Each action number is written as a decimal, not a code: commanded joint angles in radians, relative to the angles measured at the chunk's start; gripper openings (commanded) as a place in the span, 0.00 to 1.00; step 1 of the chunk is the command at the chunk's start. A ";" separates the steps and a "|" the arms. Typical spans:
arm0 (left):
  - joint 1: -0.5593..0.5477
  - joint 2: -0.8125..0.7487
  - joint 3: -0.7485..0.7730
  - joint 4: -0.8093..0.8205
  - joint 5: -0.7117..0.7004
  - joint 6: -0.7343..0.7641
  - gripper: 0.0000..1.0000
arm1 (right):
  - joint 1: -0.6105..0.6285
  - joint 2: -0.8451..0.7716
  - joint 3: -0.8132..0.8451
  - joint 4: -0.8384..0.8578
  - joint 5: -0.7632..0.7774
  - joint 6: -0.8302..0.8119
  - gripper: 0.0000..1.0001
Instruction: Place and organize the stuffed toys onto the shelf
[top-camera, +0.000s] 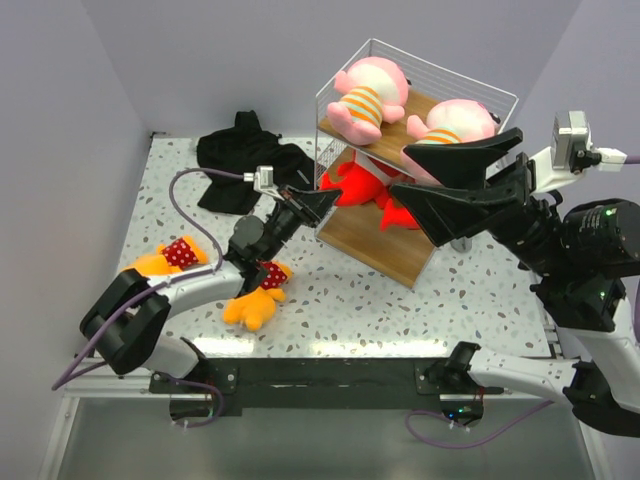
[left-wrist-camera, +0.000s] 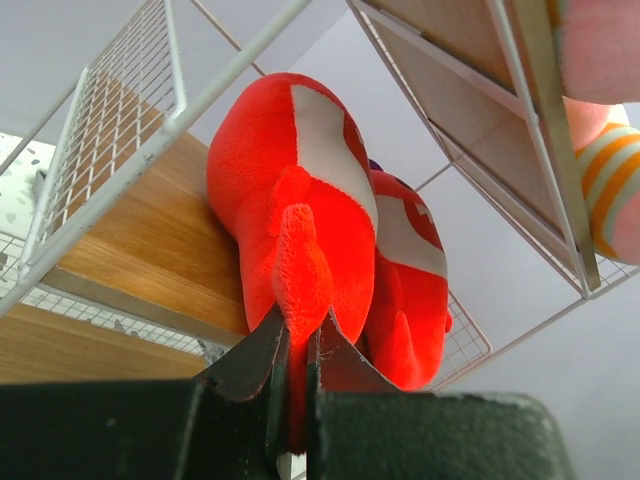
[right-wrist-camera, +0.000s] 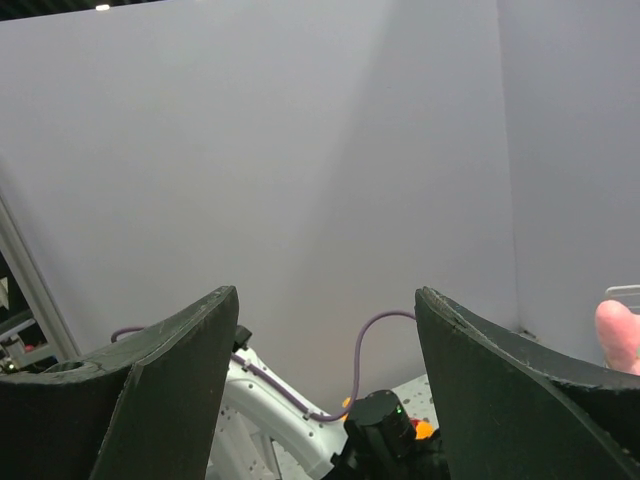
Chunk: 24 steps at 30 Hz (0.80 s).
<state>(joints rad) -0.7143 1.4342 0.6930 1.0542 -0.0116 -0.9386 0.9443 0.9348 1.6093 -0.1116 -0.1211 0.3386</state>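
The shelf (top-camera: 365, 235) stands at the back right of the table. Two pink stuffed toys (top-camera: 365, 95) (top-camera: 455, 122) lie on its top board. Two red ones (top-camera: 352, 185) (top-camera: 400, 212) sit on the board below. My left gripper (top-camera: 325, 200) reaches to that board's left end. In the left wrist view it (left-wrist-camera: 300, 325) is shut on a fin of the nearer red toy (left-wrist-camera: 290, 180), with the second red toy (left-wrist-camera: 410, 290) behind. Two orange-yellow toys (top-camera: 165, 260) (top-camera: 255, 300) lie on the table by the left arm. My right gripper (top-camera: 398, 170) (right-wrist-camera: 325, 295) hovers open and empty in front of the shelf.
A black garment (top-camera: 245, 160) lies on the table left of the shelf. The shelf's white wire side (left-wrist-camera: 110, 130) and wooden board (left-wrist-camera: 150, 230) are close to the left gripper. A pink toy's striped shirt (left-wrist-camera: 610, 190) shows above right. Walls enclose the table.
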 joint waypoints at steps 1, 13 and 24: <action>0.004 0.028 0.045 0.047 -0.056 -0.040 0.00 | 0.005 -0.011 -0.002 0.029 0.018 -0.019 0.75; 0.006 0.086 0.109 0.013 -0.034 -0.006 0.00 | 0.005 -0.024 -0.002 0.009 0.028 -0.035 0.76; 0.006 -0.021 0.062 -0.137 -0.099 0.007 0.64 | 0.007 -0.036 0.014 -0.005 0.014 -0.015 0.76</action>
<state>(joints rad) -0.7136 1.5017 0.7685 0.9783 -0.0578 -0.9535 0.9443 0.9073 1.6051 -0.1196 -0.1169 0.3210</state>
